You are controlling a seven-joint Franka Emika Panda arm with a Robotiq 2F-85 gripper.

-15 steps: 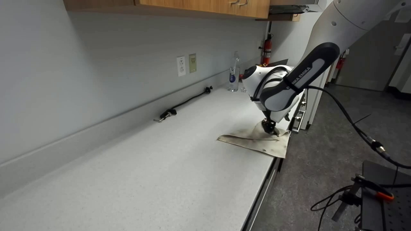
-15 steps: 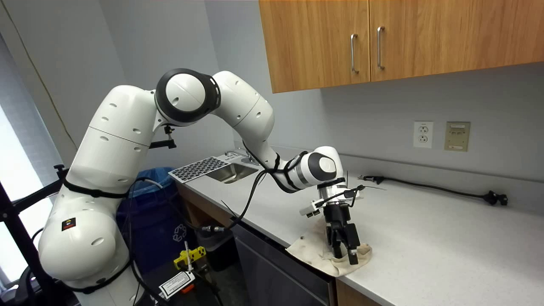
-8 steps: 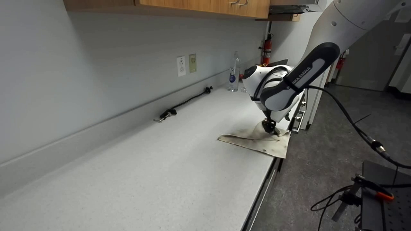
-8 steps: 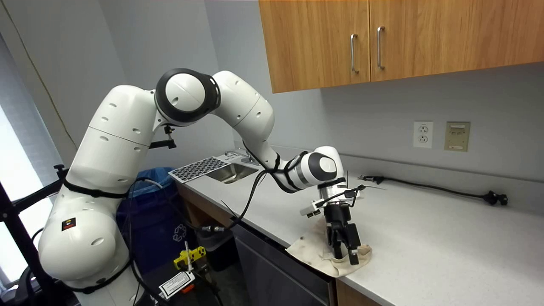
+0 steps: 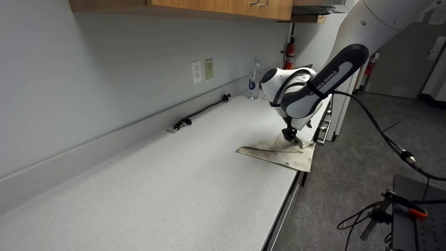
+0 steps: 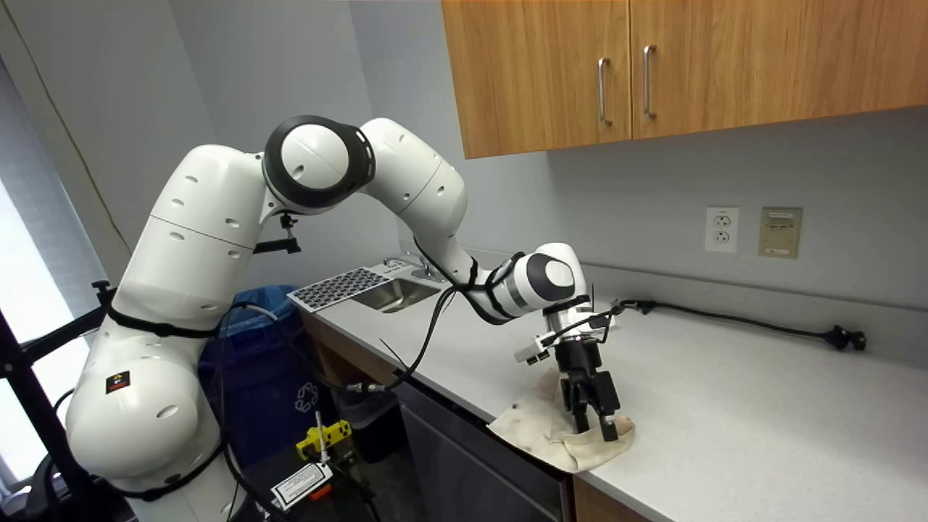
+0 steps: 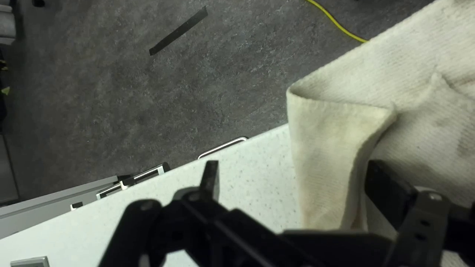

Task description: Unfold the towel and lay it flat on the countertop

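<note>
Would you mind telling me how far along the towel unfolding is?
Done: the towel lies partly spread on the countertop.
In hand: the end effector stands open; the wrist view shows a folded flap within its gap, not clamped.
Left: that flap appears to need turning out, and the creases smoothing, before the towel is flat.

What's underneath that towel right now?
The counter, which shows beside the towel; one side of the towel overhangs its edge. Everything directly beneath is covered, so I can't tell whether anything else is there.
</note>
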